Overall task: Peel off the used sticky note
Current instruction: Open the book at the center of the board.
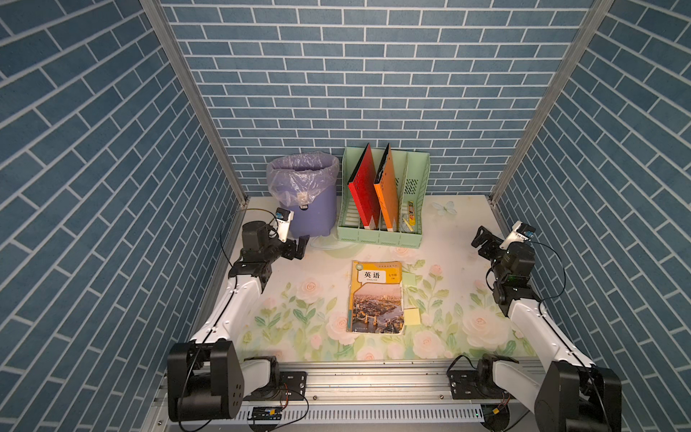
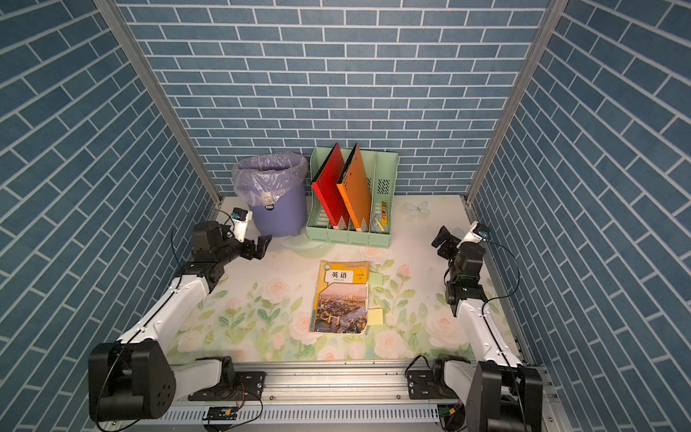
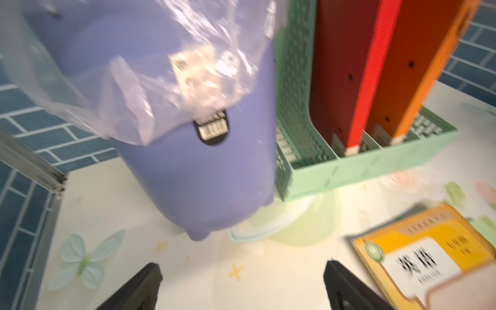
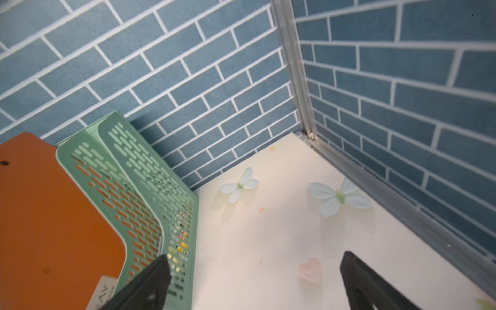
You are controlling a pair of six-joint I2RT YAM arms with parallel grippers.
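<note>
Left fingers (image 3: 142, 290): spread wide, empty.
Right fingers (image 4: 359, 284): apart, empty.
Risk: yellow sticky note (image 1: 411, 317), possibly the used one, could tear or drag the unbraced textbook (image 1: 377, 295).

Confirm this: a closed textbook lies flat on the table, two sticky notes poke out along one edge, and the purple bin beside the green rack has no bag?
Only the bag is wrong: the purple bin has a clear plastic liner over its rim, plain in both top views. The textbook, green note, yellow note and green rack are as you said.
</note>
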